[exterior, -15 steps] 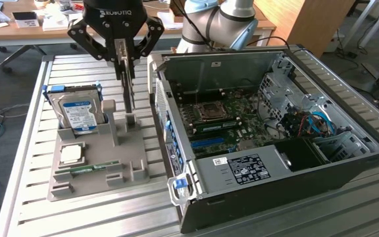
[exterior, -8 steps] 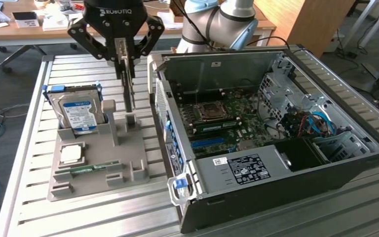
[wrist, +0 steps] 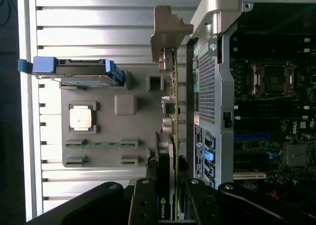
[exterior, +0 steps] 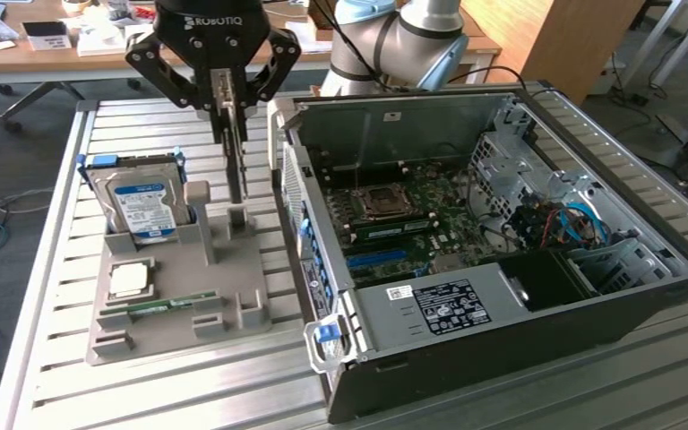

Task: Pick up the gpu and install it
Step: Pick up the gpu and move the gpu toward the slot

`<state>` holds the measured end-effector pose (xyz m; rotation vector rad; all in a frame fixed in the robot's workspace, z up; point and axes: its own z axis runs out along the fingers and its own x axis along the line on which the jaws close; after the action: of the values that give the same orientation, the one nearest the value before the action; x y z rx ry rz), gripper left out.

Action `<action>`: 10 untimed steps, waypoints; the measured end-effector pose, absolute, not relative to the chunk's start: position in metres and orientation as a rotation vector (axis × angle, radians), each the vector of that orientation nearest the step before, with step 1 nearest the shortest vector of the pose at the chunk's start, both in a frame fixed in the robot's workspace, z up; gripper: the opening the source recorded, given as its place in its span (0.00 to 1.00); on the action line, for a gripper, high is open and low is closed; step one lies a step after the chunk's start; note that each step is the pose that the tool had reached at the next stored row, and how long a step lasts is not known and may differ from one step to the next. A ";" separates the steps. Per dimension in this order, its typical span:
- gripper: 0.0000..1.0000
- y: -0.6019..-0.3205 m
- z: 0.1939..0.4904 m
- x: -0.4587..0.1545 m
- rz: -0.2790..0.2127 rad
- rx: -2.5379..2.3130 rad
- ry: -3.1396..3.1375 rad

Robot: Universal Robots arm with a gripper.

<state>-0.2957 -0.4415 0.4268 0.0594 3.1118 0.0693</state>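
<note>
The claw (exterior: 232, 97) is closed narrowly on the gpu (exterior: 236, 152), one finger pressed to each flat face, so the card hangs straight below it on edge with its connector edge downward. In the exterior view the card's lower edge sits at the slotted post of the grey holder (exterior: 176, 313) — whether it is seated there or just clear of it, I cannot tell.

The holder rests on the bench (exterior: 141, 394) toward the exterior view's left. The card is at the holder's edge nearest the open computer case (exterior: 536, 349), which lies on its side just beside it toward the exterior view's right. A hard drive (exterior: 141, 208) stands at the holder's opposite side, well apart from the claw.

The relation that matters is the angle. In the wrist view the card's long axis runs alongside the case's near wall, with the silver bracket (wrist: 168, 29) at the end far from the fingers. The blue slot (exterior: 374, 261) on the upturned board appears to run away from that wall — crosswise to the card. By my judgement the gpu is gripped and upright, beside the case but not yet over it.
</note>
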 end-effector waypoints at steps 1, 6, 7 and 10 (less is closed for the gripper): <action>0.27 -0.441 0.427 -0.295 0.069 0.059 3.112; 0.27 -0.441 0.427 -0.294 0.070 0.059 3.112; 0.27 -0.441 0.427 -0.294 0.069 0.059 3.112; 0.27 -0.441 0.427 -0.293 0.069 0.059 3.112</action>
<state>-0.2928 -0.4415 0.4267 0.0593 3.1118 0.0695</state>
